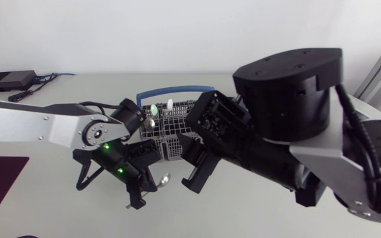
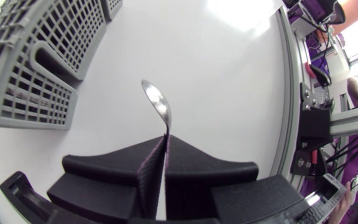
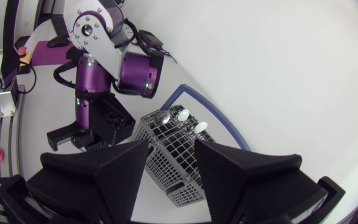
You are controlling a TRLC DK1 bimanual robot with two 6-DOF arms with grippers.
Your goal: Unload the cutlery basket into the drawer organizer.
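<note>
Steel is what I have in hand: a slim, shiny metal spoon [image 2: 156, 103], its handle pinched edge-on between the two wedge fingers of my left gripper [image 2: 159, 149], which is clamped on it, with the bowl sticking out ahead of the fingertips over bare tabletop. I judge it light and rigid but slick, and a thin handle like this can swivel in the pads, so the hold belongs low on the handle near the neck, squeezed across its flat faces, with slow wrist turns. Just beside the spoon, apart from it, stands the grey plastic mesh cutlery basket [image 1: 170, 125] with its arched blue carrying handle [image 1: 177, 90]. More pieces stand upright in its far compartments: another metal spoon bowl [image 3: 165, 116] and two rounded handle ends [image 3: 184, 114], one pale green and one white. These look equally light, and I would take each by the part that rises above the mesh and draw it straight up so nothing snags on the grid. The basket itself looks light enough to slide or tip if a piece catches. My right gripper [image 3: 171, 146] hangs above the basket's near end with its fingers spread wide and nothing between them. Both arms meet over the middle of the pale grey table [image 1: 58, 211]. I cannot pick out the drawer organizer with any certainty. A dark flat panel [image 1: 2, 178] lies at the table's left edge, but I cannot tell whether that is it. I judge the unloading well short of finished.
</note>
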